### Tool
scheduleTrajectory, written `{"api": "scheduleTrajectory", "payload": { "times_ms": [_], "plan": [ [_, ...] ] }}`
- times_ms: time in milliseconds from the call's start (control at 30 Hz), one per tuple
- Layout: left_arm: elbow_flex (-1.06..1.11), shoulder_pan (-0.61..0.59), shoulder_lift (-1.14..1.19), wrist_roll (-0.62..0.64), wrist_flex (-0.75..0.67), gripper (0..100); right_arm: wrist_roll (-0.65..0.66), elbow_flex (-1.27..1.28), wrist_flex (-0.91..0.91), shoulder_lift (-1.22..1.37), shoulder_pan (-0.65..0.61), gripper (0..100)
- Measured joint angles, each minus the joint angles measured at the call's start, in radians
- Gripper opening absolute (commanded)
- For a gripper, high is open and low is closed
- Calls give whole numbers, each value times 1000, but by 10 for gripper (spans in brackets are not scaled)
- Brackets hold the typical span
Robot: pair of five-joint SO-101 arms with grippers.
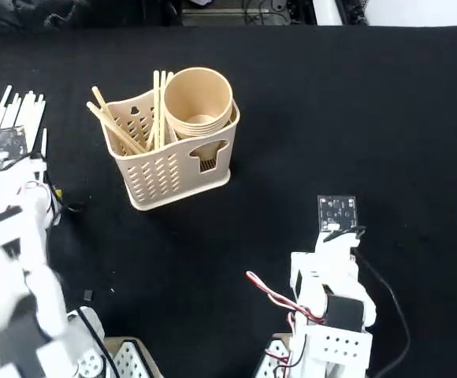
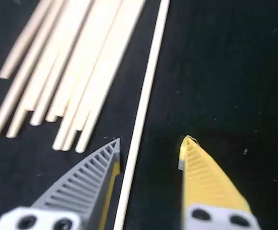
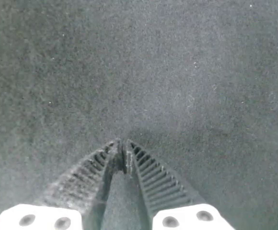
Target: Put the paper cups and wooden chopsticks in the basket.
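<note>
left gripper (image 2: 152,140) wide open, empty, straddling one stray stick (image 2: 146,91), its length running out between the jaws | loose sticks (image 2: 67,72) just beside | basket (image 1: 173,169) with cups (image 1: 201,98) well apart | right gripper (image 3: 123,143) closed, empty, farther off

— Where's the basket (image 1: 173,169)?
— On the table (image 1: 370,118), left of the middle, towards the back, well ahead of both arms.
— What's in it?
— Cups (image 1: 199,98) nested in its right end. Sticks (image 1: 118,126) stand in the left end, a few just beside the cups.
— Any outside?
— Loose sticks (image 2: 67,72) lie bundled at the table's left edge, left of the basket. The left gripper (image 2: 151,140) is over them; a single stick (image 2: 144,105) lies beside the bundle, between its fingers.
— The other arm?
— The right gripper (image 3: 123,143) is near the front, right of the basket, over bare table.
</note>
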Motion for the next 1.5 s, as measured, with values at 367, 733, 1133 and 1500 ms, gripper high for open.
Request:
{"api": "scheduleTrajectory", "payload": {
  "times_ms": [367, 733, 1133, 1500],
  "plan": [
    [-293, -3, 476, -8, -3, 143, 0, 0, 0, 0, 0, 13],
    [-321, 25, 525, -66, -74, 25, 0, 0, 0, 0, 0, 13],
    [-321, 35, 520, -92, -77, 28, 0, 0, 0, 0, 0, 13],
    [-112, 60, 135, -58, -97, 28, 0, 0, 0, 0, 0, 13]
  ]
}}
